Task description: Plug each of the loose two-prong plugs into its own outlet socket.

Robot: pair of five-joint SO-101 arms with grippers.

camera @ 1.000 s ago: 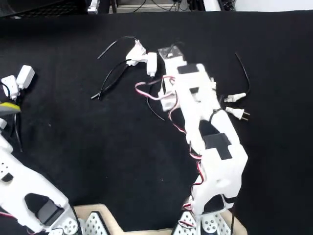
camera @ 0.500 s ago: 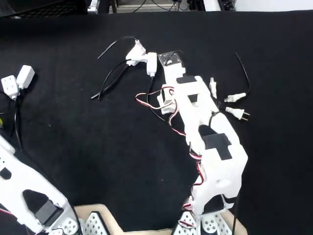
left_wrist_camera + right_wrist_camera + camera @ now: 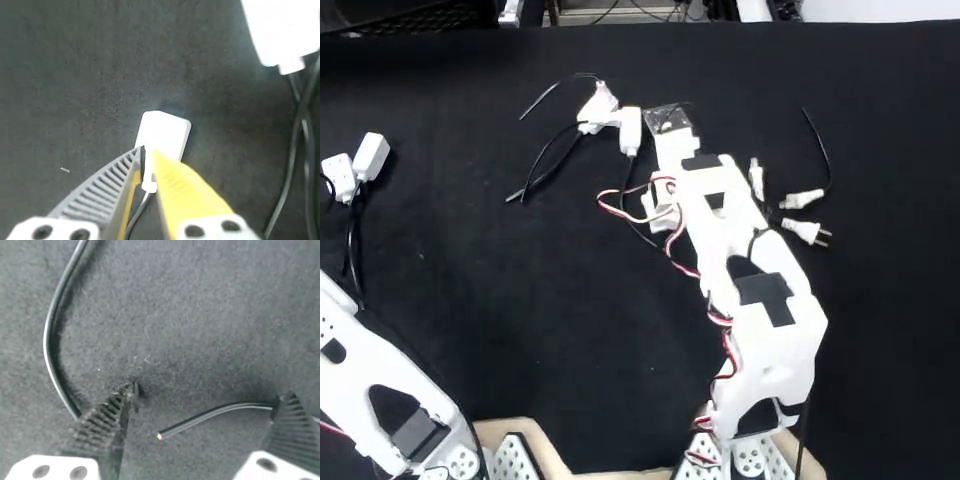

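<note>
Two loose two-prong plugs (image 3: 803, 198) (image 3: 807, 234) lie on the black cloth to the right of the right arm. Two white outlet sockets (image 3: 339, 166) (image 3: 370, 156) sit at the far left edge. My left gripper (image 3: 148, 172) is closing above one socket (image 3: 163, 131), with the other socket (image 3: 280, 30) a little way off. A third socket (image 3: 630, 130) lies at the top centre with a white plug (image 3: 599, 104) at its end. Beside it, my right gripper (image 3: 670, 118) (image 3: 200, 410) stands open over a black wire end (image 3: 160, 436).
Black cords (image 3: 545, 160) loop out from the top-centre socket toward the left. Red and white servo wires (image 3: 640, 195) hang off the right arm. A small white piece (image 3: 755, 175) lies by the right arm's forearm. The table's wooden front edge (image 3: 550, 450) shows between the arm bases.
The left arm has drawn back toward the lower left, and its yellow finger has left the high view. The nearest left socket shifted slightly. The right gripper moved a little lower.
</note>
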